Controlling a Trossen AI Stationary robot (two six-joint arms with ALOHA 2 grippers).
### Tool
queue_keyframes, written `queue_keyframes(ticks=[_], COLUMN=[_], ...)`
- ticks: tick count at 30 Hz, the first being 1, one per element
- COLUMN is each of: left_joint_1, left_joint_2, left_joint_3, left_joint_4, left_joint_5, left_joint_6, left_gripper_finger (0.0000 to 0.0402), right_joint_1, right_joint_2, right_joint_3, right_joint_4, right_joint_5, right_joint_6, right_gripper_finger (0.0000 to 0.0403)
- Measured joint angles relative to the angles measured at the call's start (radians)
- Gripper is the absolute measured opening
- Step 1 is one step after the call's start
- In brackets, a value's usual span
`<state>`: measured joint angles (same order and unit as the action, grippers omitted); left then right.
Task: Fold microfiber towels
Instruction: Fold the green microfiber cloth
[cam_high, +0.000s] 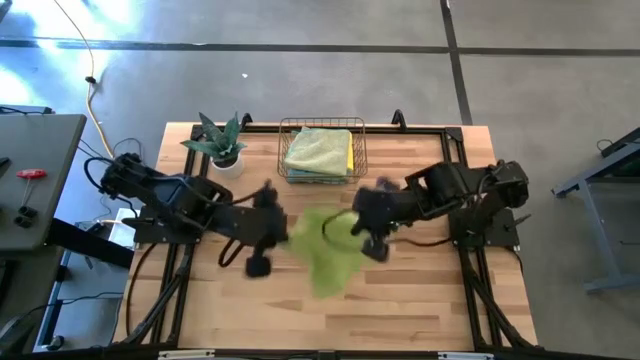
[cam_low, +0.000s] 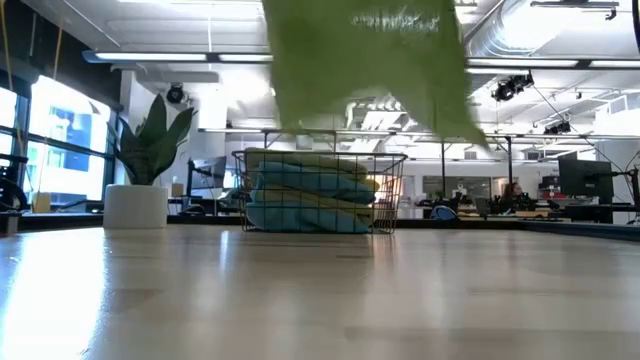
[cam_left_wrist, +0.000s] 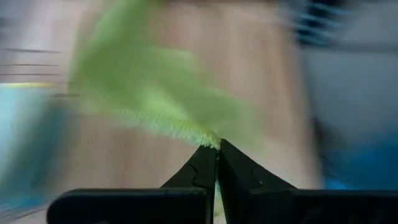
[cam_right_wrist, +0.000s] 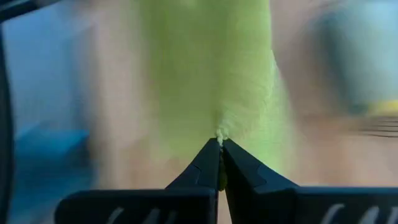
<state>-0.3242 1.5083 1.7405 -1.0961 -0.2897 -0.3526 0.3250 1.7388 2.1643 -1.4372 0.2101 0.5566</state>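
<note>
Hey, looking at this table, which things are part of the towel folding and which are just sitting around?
Part of the job:
- lime green towel, pinched by the left gripper and right gripper, hanging off the table
- stacked towels in the wire basket

Just sitting around:
- potted plant beside the basket
- red-handled tool on the side table

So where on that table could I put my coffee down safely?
The bare wood along the near edge is free. The back is crowded by the potted plant and wire basket; mid-table both grippers, left and right, hold the lime green towel up.

Bright daylight, window glare, heavy motion blur in wrist views.
</note>
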Motion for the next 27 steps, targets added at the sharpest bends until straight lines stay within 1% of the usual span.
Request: queue_keyframes(ticks=[1, 2, 3, 4, 5, 6, 8, 10, 11, 14, 16, 17, 21, 24, 27], left_joint_1=[0.011, 0.018, 0.020, 0.019, 0.014, 0.010, 0.009, 0.012, 0.015, 0.030, 0.036, 0.038, 0.048, 0.064, 0.080], left_joint_2=[0.000, 0.002, 0.002, 0.002, 0.002, 0.003, 0.006, 0.004, 0.001, -0.001, 0.001, 0.001, 0.001, 0.000, 0.000], left_joint_3=[0.000, 0.000, 0.000, 0.000, 0.000, 0.000, 0.000, 0.000, 0.000, 0.000, 0.000, 0.000, 0.000, 0.000, 0.000], left_joint_4=[0.013, 0.025, 0.041, 0.057, 0.067, 0.070, 0.065, 0.047, 0.035, -0.017, -0.061, -0.081, -0.141, -0.158, -0.194], left_joint_5=[0.131, 0.268, 0.374, 0.443, 0.468, 0.458, 0.381, 0.309, 0.289, 0.278, 0.269, 0.248, 0.109, 0.022, -0.044], left_joint_6=[0.033, 0.067, 0.100, 0.125, 0.143, 0.149, 0.154, 0.149, 0.147, 0.140, 0.126, 0.121, 0.132, 0.176, 0.236], left_gripper_finger=[0.0000, 0.0000, 0.0000, 0.0000, 0.0000, 0.0000, 0.0000, 0.0000, 0.0000, 0.0000, 0.0000, 0.0000, 0.0000, 0.0000, 0.0000], right_joint_1=[-0.007, -0.009, -0.009, -0.008, -0.007, -0.007, -0.014, -0.024, -0.026, -0.024, -0.023, -0.023, -0.025, -0.036, -0.052], right_joint_2=[0.002, 0.003, 0.003, 0.002, 0.002, 0.000, -0.006, -0.010, -0.011, -0.008, -0.005, -0.005, -0.004, -0.004, -0.004], right_joint_3=[0.000, 0.000, 0.000, 0.000, 0.000, 0.000, 0.000, 0.000, 0.000, 0.000, 0.000, 0.000, 0.000, 0.000, 0.000], right_joint_4=[0.023, 0.052, 0.083, 0.109, 0.125, 0.131, 0.119, 0.103, 0.087, 0.052, 0.032, 0.025, 0.023, 0.019, 0.008], right_joint_5=[-0.125, -0.213, -0.266, -0.281, -0.279, -0.263, -0.212, -0.192, -0.191, -0.188, -0.167, -0.148, -0.050, 0.007, 0.054], right_joint_6=[-0.038, -0.075, -0.110, -0.136, -0.147, -0.146, -0.131, -0.127, -0.118, -0.080, -0.062, -0.059, -0.039, -0.042, -0.095], right_gripper_finger=[0.0000, 0.0000, 0.0000, 0.0000, 0.0000, 0.0000, 0.0000, 0.0000, 0.0000, 0.0000, 0.0000, 0.0000, 0.0000, 0.0000, 0.0000])
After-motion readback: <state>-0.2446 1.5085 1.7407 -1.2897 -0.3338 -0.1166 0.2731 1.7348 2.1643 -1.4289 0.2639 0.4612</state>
